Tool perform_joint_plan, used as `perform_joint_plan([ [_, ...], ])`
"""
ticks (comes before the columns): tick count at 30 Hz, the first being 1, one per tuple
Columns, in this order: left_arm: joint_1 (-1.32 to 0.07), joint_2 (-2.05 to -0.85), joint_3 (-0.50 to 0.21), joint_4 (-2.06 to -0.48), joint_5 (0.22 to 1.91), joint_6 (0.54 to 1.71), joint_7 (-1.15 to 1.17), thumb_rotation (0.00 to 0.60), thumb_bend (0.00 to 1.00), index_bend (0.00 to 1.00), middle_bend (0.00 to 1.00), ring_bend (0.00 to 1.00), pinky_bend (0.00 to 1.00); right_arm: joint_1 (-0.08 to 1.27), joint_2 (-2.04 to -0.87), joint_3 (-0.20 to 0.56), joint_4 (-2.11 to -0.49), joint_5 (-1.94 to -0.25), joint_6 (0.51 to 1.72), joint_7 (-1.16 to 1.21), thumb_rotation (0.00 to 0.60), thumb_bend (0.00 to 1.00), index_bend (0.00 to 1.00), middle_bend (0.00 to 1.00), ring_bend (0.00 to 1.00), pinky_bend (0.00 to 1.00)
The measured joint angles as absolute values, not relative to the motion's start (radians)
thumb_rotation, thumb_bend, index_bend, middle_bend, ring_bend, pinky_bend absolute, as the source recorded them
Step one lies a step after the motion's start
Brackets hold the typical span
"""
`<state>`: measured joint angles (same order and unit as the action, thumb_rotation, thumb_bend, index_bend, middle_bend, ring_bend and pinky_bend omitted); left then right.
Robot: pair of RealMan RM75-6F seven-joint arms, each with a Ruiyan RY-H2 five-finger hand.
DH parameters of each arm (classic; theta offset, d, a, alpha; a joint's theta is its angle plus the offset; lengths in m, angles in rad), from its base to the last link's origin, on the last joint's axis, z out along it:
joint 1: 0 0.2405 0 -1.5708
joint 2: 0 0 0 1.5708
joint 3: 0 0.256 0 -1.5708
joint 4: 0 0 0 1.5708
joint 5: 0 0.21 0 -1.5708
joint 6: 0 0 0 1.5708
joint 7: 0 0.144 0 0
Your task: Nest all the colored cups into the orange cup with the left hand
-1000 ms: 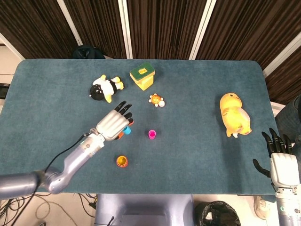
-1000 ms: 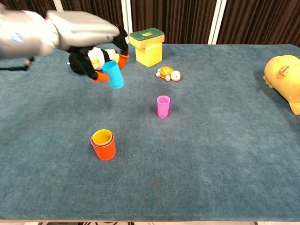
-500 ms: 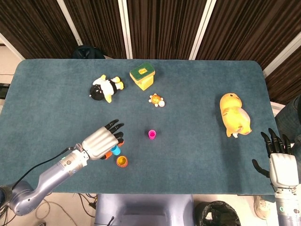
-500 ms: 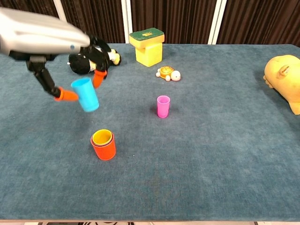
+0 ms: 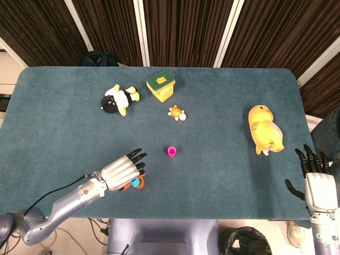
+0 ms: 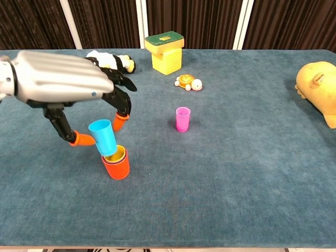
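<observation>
My left hand (image 6: pixel 63 84) (image 5: pixel 123 171) holds a blue cup (image 6: pixel 103 136) (image 5: pixel 136 182), tilted, its base dipping into the mouth of the orange cup (image 6: pixel 116 165). A yellow cup (image 6: pixel 118 154) sits nested inside the orange one. In the head view my hand leaves most of the stack uncovered. A pink cup (image 6: pixel 182 118) (image 5: pixel 171 152) stands alone on the table, to the right of the stack. My right hand (image 5: pixel 317 183) hangs off the table's right front corner, fingers apart and holding nothing.
A penguin toy (image 5: pixel 119 99), a yellow block with a green top (image 5: pixel 161 85) and a small turtle toy (image 5: pixel 177 113) lie toward the back. A yellow plush animal (image 5: pixel 264 129) lies at the right. The blue-green table (image 5: pixel 223 175) ends close in front of the stack.
My left hand carried the blue cup down and toward the table's front, from above the penguin's side to right over the orange cup. The right hand stayed still.
</observation>
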<state>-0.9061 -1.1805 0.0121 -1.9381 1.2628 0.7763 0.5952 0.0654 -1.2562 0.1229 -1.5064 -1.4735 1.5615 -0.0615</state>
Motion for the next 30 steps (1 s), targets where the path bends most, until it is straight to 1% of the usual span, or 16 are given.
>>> perform_joint_plan([
  [10,-0.917,-1.239,0.019,-1.908,1.275,0.793,0.670,0.600,0.30,0.48,0.28,0.03,0.03,0.064,-1.255,0.123,-1.506,-1.472,1.562,-0.057,0.600,0.31,0.12,0.04,0.15,0.00],
  [21,-0.923,-1.260,0.028,-1.891,1.261,0.803,0.716,0.600,0.30,0.48,0.27,0.03,0.03,0.065,-1.256,0.125,-1.506,-1.470,1.562,-0.059,0.600,0.31,0.12,0.04,0.15,0.00],
  [22,-0.924,-1.260,0.029,-1.890,1.261,0.803,0.718,0.600,0.30,0.47,0.27,0.03,0.03,0.065,-1.257,0.126,-1.506,-1.469,1.562,-0.059,0.600,0.31,0.12,0.04,0.15,0.00],
  [24,-0.925,-1.261,0.030,-1.889,1.259,0.803,0.724,0.600,0.29,0.41,0.26,0.03,0.03,0.064,-1.257,0.126,-1.506,-1.468,1.563,-0.061,0.600,0.31,0.12,0.04,0.15,0.00],
  [25,-0.926,-1.260,0.031,-1.889,1.257,0.802,0.726,0.600,0.28,0.37,0.25,0.03,0.03,0.064,-1.257,0.126,-1.506,-1.468,1.563,-0.062,0.600,0.31,0.12,0.04,0.15,0.00],
  [27,-0.929,-1.257,0.032,-1.890,1.249,0.799,0.732,0.600,0.25,0.27,0.22,0.03,0.03,0.064,-1.257,0.126,-1.507,-1.468,1.563,-0.062,0.600,0.31,0.12,0.04,0.15,0.00],
  [30,-0.934,-1.250,0.034,-1.896,1.235,0.795,0.745,0.600,0.25,0.22,0.22,0.02,0.03,0.064,-1.258,0.126,-1.507,-1.468,1.563,-0.063,0.600,0.31,0.12,0.04,0.15,0.00],
])
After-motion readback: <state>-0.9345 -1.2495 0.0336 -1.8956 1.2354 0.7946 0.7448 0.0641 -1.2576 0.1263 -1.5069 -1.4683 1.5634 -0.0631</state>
